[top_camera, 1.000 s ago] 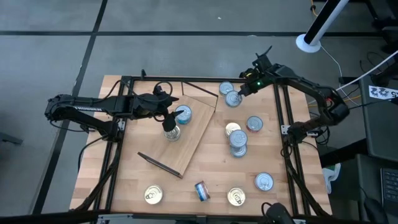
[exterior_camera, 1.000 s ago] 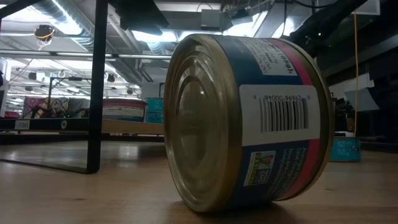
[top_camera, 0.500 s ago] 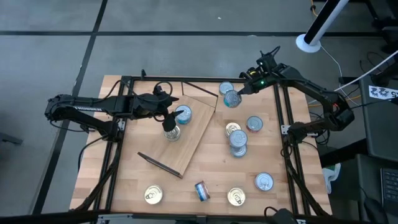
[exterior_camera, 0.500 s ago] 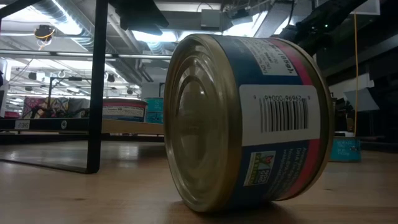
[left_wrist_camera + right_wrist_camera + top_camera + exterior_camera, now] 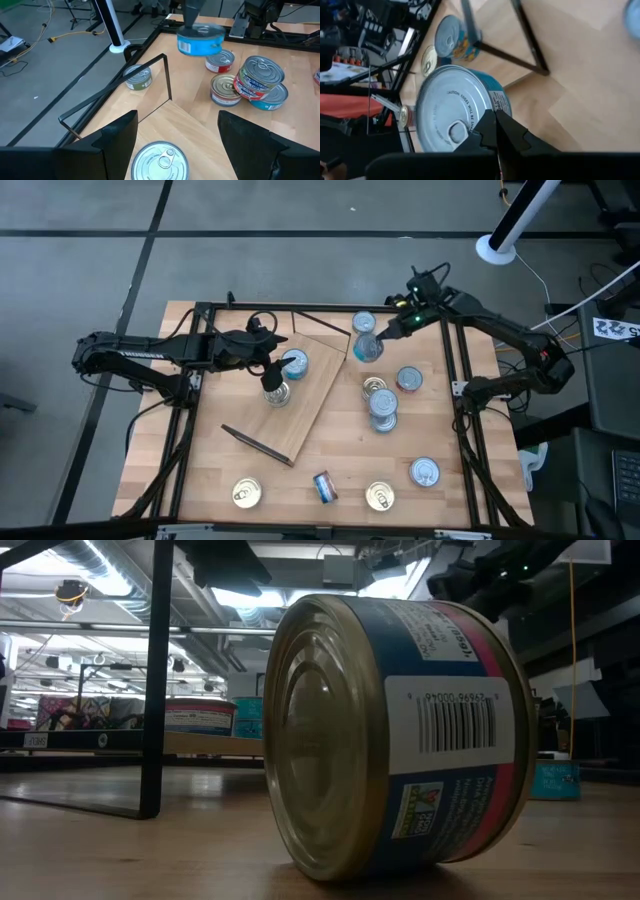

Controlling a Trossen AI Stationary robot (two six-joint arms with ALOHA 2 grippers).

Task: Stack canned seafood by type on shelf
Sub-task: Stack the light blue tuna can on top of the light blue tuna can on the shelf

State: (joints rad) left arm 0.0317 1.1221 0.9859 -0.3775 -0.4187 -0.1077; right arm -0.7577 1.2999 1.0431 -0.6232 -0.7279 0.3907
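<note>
My right gripper [image 5: 385,335] is shut on a silver-topped, blue-labelled can [image 5: 367,348], which hangs in the air at the table's far side; the left wrist view shows this can [image 5: 200,41] clear of the wood. A second silver can [image 5: 363,323] stands just beyond it. The shelf, a plywood board [image 5: 318,405] with dark bars, lies askew on the table. A silver-topped can [image 5: 294,363] and a gold-lidded one [image 5: 277,393] stand on it. My left gripper [image 5: 272,375] hovers open over them, with a silver lid [image 5: 160,161] below its fingers. My right gripper meets the held can at the edge of its lid [image 5: 482,117], beside the pull tab [image 5: 456,131]. Its shut fingers [image 5: 492,131] come slanting down from the table's far right. What exactly lies between them, the fingers hide. The can hangs below them, lifted clear and slightly tilted.
Right of the shelf stand a red-labelled can [image 5: 409,379], a gold one [image 5: 375,388] and a small stack [image 5: 383,408]. Near the front edge are further cans [image 5: 245,493] [image 5: 380,496] [image 5: 425,472]. A blue-red can [image 5: 400,730] lies on its side. Dark frame bars [image 5: 462,410] border the table.
My right gripper has risen and swung toward the table's left and near side, turning a little, with the can shut in it. The can has come up from beside the far silver can and now hangs clear, closer to the shelf.
</note>
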